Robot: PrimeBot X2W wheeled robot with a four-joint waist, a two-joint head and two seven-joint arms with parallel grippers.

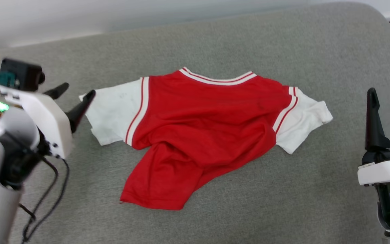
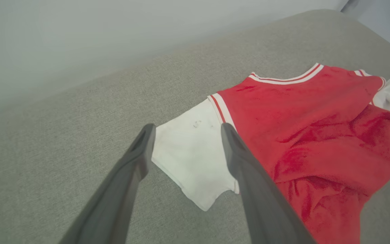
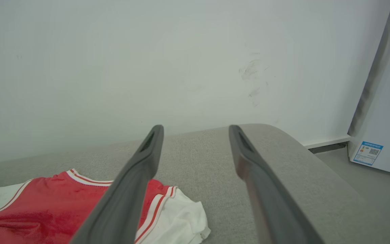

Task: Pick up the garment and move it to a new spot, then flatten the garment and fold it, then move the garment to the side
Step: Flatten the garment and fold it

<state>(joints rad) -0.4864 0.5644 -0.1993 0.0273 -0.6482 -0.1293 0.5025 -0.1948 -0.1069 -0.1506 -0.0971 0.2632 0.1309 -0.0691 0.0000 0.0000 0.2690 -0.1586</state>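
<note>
Over at the left edge of the head view: left gripper point(image 1: 78, 89) on a pale wrist, slanted up and to the right, aimed at the white sleeve point(image 1: 113, 112) of the garment point(image 1: 198, 125). Fingers point(image 1: 80, 108) spread wide, holding nothing. Nearer tip right at the sleeve's outer corner; well above it, not touching. Through the left wrist view, same gripper point(image 2: 188, 127) looking down, wide-apart fingers framing that sleeve point(image 2: 191, 159), red body point(image 2: 317, 118) off to the right. Down at the lower right of the head view: right gripper point(image 1: 387, 91) upright, tips pointing to the top of the frame, fingers parted and empty, well apart from the cloth. Right wrist view: gripper point(image 3: 196, 128) level, facing the pale wall point(image 3: 181, 67), fingers wide, garment point(image 3: 46, 203) in the lower left corner. Garment itself spread mid-frame on the grey fabric worktop point(image 1: 283, 203), striped collar point(image 1: 217, 78) toward the top, plain red side up, hem point(image 1: 154, 196) bunched toward the lower left, right-hand sleeve point(image 1: 303, 122) crumpled.
</note>
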